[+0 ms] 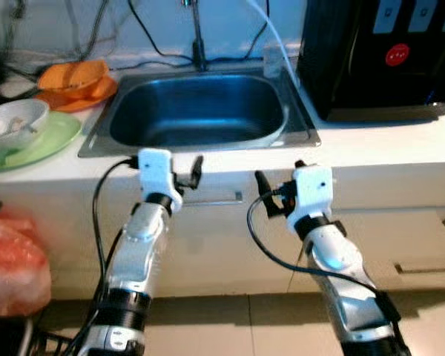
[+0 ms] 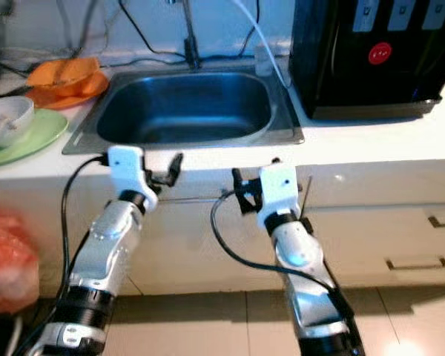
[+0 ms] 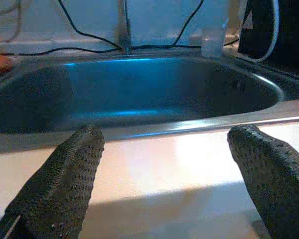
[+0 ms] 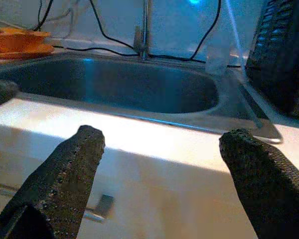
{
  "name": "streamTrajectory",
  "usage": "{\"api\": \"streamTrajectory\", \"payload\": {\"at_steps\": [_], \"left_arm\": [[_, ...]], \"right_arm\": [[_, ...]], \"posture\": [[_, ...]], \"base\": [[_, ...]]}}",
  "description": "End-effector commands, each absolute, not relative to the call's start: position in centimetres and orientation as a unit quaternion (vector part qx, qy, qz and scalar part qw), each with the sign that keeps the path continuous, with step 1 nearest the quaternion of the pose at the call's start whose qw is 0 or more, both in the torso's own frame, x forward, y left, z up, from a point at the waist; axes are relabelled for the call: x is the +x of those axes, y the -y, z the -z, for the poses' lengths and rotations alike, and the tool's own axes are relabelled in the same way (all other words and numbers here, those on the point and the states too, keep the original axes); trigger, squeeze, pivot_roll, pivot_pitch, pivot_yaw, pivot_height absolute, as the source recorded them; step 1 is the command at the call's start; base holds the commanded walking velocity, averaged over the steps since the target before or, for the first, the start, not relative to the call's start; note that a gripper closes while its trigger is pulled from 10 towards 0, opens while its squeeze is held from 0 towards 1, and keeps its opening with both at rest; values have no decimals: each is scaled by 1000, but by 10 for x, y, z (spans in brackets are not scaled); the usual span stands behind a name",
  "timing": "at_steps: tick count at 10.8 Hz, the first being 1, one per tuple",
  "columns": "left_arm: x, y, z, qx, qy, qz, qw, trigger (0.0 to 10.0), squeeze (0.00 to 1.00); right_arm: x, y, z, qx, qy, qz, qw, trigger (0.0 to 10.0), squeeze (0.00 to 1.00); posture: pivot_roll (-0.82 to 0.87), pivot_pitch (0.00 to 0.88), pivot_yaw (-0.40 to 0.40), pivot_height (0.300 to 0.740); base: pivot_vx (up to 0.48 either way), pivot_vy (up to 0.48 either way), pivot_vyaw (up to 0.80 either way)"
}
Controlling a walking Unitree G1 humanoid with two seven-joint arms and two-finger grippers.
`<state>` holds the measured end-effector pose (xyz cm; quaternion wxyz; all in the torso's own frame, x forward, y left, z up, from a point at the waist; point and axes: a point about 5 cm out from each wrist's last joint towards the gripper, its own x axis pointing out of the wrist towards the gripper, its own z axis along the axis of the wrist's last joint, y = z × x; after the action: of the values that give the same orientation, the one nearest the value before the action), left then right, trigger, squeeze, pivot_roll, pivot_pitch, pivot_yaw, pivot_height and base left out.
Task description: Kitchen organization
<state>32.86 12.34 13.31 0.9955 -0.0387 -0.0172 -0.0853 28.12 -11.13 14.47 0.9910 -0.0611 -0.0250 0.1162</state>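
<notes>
Both arms are raised in front of the white counter (image 1: 371, 141), side by side at the cabinet face. The left gripper (image 3: 164, 164) has its black textured fingers (image 3: 65, 179) spread wide with nothing between them, and just past the fingertips lies the counter's front edge, with the stainless-steel sink basin (image 1: 196, 111) directly beyond. The right gripper (image 4: 162, 174) matches it: fingers (image 4: 70, 174) wide apart, holding nothing, fingertips just short of the counter edge, the same basin ahead.

Behind the sink, straight out from the fingers, a thin metal tap (image 1: 199, 37) rises at the back wall, black cables (image 1: 144, 33) trailing along it. A small clear cup (image 4: 217, 57) stands on the sink's back rim, ahead of the right fingers. To the outer side of the left fingers, well apart, sit an orange plastic bowl (image 1: 74, 78) and a white bowl (image 1: 15, 119) resting on a pale green plate (image 1: 52, 141). Beyond the right fingers, to their outer side, stands a big black appliance with a red round sticker (image 1: 382, 55). Low beside the left arm, a reddish plastic bag (image 1: 11, 259).
</notes>
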Motion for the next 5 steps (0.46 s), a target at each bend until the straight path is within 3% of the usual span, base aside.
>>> {"api": "streamTrajectory", "payload": {"at_steps": [1,5], "left_arm": [[329,-123,-133,-45,16,82,995,10000,0],[330,-143,-136,-38,18,41,998,10000,0]], "right_arm": [[282,111,-146,-63,26,-118,991,10000,0],[283,122,-148,-29,9,-98,995,10000,0]], "posture": [[-101,0,61,740],[-105,0,62,740]], "base": [[0,0,0],[0,0,0]]}}
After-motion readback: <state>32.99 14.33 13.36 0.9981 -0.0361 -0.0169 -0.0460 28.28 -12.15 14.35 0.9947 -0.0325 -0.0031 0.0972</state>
